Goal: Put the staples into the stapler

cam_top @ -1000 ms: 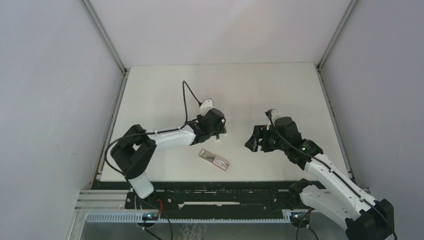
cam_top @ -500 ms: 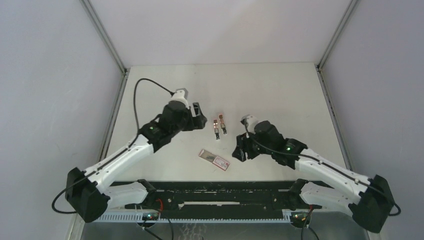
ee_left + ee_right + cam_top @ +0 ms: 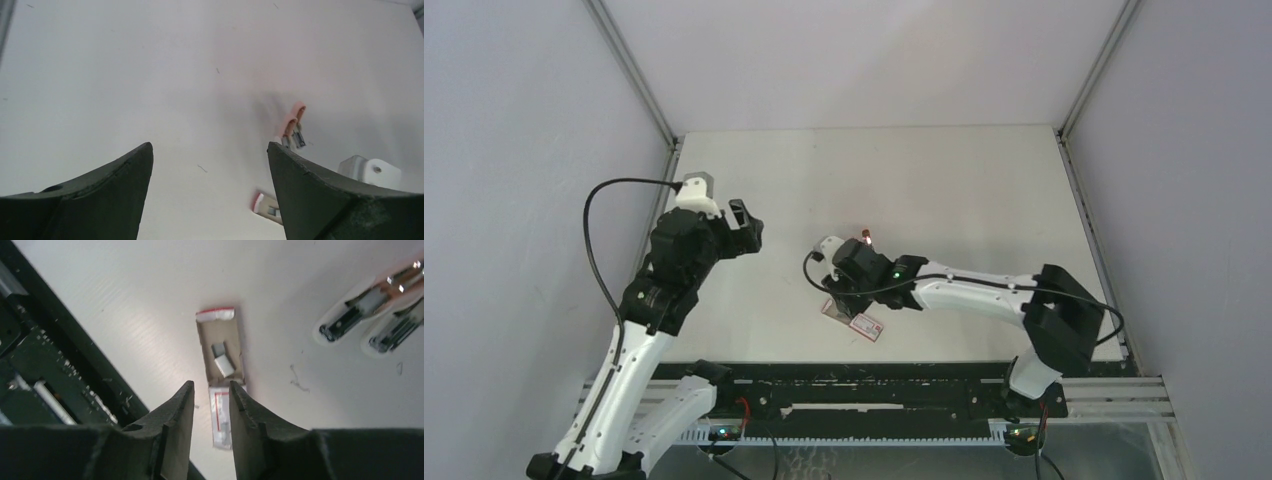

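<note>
Under right tool [image 3: 210, 385], narrow-gapped, lies opened staples pack [image 3: 220, 347]; stapler [image 3: 350, 315] nearby; left tool [image 3: 209, 146] wide, empty.

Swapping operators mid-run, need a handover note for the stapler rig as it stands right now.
The left end effector is open and empty, off to the left.
The right end effector has its jaws narrowed to a slit above the staple pack; grip unclear.
The staple pack lies centre-front, slid open, with staples inside.
The stapler lies opened just beyond it.
Done: pack and stapler opened.
Left: pick up staples, load them, close up.
</note>
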`<action>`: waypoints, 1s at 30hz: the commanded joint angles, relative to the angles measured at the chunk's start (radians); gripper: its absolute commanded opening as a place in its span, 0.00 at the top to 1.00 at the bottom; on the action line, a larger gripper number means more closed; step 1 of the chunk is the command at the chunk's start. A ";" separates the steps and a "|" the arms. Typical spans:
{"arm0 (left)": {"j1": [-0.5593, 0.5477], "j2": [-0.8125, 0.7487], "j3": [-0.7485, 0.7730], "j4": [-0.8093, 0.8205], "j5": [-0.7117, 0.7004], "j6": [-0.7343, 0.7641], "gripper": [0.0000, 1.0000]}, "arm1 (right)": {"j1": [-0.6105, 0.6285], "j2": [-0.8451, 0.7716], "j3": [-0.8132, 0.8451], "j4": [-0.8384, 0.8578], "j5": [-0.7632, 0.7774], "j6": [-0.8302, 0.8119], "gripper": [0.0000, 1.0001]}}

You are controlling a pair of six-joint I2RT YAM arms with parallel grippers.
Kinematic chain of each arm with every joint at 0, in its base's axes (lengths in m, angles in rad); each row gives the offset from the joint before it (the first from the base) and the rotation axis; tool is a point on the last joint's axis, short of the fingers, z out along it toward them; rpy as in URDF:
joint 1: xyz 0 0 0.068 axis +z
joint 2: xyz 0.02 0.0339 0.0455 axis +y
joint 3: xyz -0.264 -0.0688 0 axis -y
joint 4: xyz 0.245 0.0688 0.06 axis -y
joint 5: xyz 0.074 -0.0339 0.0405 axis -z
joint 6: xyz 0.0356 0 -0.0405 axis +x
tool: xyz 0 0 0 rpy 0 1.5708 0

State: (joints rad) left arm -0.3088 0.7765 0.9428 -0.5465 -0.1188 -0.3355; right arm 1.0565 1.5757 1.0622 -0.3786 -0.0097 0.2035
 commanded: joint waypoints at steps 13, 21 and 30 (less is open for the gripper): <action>0.025 -0.059 -0.015 -0.023 -0.212 0.113 0.11 | 0.032 0.227 0.160 -0.083 0.063 -0.262 0.74; 0.028 -0.054 -0.015 -0.023 -0.213 0.110 0.11 | 0.043 0.237 0.160 -0.079 0.039 -0.311 0.70; 0.033 -0.039 -0.014 -0.024 -0.205 0.113 0.11 | 0.044 0.247 0.160 -0.060 0.011 -0.341 0.70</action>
State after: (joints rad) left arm -0.2848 0.7303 0.9394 -0.5888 -0.3126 -0.2424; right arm 1.0904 1.8156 1.1873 -0.4706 0.0185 -0.1043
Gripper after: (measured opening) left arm 0.889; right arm 0.307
